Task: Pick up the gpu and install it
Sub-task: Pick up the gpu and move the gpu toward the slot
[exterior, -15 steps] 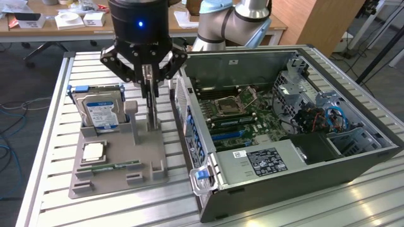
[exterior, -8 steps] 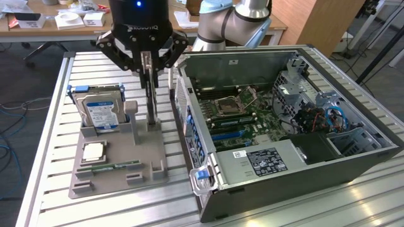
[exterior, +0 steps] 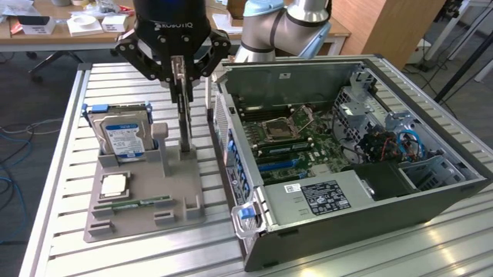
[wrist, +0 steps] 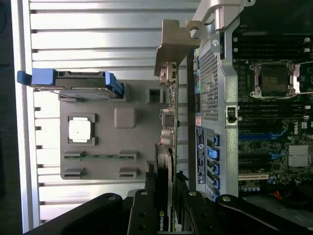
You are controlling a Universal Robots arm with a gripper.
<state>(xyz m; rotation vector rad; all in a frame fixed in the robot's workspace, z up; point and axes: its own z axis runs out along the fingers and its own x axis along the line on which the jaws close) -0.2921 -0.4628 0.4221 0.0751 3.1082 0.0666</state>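
Note:
The gpu [exterior: 185, 121] is a thin dark card seen edge-on, standing upright over the back right of the grey holder [exterior: 181, 184]. My gripper [exterior: 179, 72] comes down from above and is shut on the card's top edge. The card's lower end reaches the holder's slot; whether it still rests there I cannot tell. In the wrist view the gpu [wrist: 167, 122] runs as a narrow strip away from my gripper [wrist: 164, 200], and its silver bracket [wrist: 176, 41] is at the far end. The open computer case [exterior: 431, 190] stands beside it, motherboard [exterior: 301, 144] exposed.
On the holder a hard drive [exterior: 122, 134] with a blue-white label stands upright, with a CPU [exterior: 114, 184] and a green RAM stick [exterior: 138, 203] lying flat in front. Blue expansion slots [exterior: 281, 164] lie on the motherboard. The case wall [exterior: 231, 144] rises close to the card.

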